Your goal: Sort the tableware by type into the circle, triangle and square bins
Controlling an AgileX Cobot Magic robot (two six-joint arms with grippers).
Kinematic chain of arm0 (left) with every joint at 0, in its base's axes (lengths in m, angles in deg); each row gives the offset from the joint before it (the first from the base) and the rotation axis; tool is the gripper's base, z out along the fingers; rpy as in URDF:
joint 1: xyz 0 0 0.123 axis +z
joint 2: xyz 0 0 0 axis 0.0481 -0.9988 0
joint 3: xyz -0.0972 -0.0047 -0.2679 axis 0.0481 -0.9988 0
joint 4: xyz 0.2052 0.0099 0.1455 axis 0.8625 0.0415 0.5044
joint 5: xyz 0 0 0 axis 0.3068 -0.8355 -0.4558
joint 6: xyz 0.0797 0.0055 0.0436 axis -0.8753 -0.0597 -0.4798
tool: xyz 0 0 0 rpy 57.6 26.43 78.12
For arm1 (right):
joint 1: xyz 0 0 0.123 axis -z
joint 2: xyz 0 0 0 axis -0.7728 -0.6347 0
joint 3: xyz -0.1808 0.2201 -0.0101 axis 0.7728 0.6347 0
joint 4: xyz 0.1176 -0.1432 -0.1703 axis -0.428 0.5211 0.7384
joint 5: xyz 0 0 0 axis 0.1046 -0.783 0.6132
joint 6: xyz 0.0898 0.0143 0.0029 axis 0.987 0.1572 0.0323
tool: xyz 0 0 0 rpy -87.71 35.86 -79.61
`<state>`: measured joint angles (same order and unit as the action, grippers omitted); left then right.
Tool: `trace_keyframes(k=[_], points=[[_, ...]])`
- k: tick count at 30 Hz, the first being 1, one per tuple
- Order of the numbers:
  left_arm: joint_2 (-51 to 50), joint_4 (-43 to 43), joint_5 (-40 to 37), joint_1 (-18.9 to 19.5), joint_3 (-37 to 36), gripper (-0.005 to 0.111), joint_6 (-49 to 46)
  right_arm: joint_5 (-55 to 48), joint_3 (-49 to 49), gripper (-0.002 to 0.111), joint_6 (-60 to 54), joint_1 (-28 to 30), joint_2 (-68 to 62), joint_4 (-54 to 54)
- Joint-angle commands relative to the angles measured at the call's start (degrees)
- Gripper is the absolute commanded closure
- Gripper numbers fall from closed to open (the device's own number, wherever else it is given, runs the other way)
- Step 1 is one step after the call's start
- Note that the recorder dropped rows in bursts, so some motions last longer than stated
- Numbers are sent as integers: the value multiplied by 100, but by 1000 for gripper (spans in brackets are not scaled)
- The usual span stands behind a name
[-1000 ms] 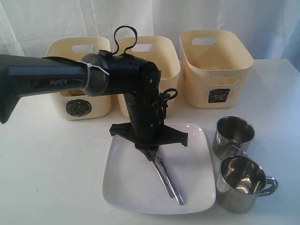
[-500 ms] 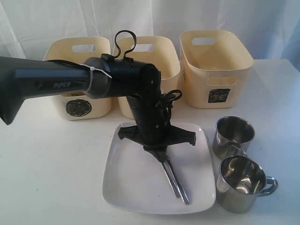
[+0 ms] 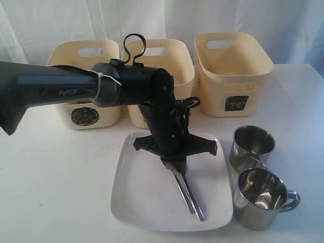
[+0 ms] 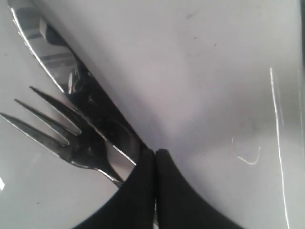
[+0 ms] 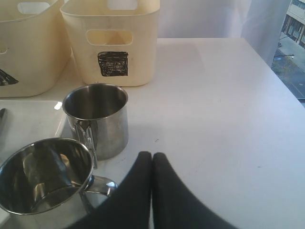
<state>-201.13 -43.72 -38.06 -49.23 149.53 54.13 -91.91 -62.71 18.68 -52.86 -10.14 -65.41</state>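
Gripping cutlery on the square plate (image 3: 136, 197)
Left claw (image 4: 155, 151) clamps fork (image 4: 71, 143), knife (image 4: 52, 57); right claw (image 5: 152, 155) closed, empty; next, lift to a bin (image 3: 185, 71).

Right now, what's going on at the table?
The left gripper is shut on cutlery, a fork and a knife, over the plate. Their far ends slope down toward its front edge. The right gripper is shut on nothing, over the table near a mug and a second mug, both beside the plate. The bins stand behind.
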Motion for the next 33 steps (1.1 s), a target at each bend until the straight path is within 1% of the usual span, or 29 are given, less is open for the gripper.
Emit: trace_keyframes(k=[1,5,10,13,20,33], points=[[72,-49,-159,-3,-26,107,-200,79,30,108,-21,-5,32,0],[190,-27,-288,-3,-26,107,-224,79,30,108,-21,-5,32,0],[231,427,-596,-3,-26,107,-31,79,30,108,-21,-5,32,0],[180,451,-559,-3,-26,107,-18,79,30,108,-21,-5,32,0],[106,460,-179,-3,-26,107,-18,79,30,108,-21,-5,32,0],[19,483,-163,-3,-26,107,-18,79,30,108,-21,-5,32,0]])
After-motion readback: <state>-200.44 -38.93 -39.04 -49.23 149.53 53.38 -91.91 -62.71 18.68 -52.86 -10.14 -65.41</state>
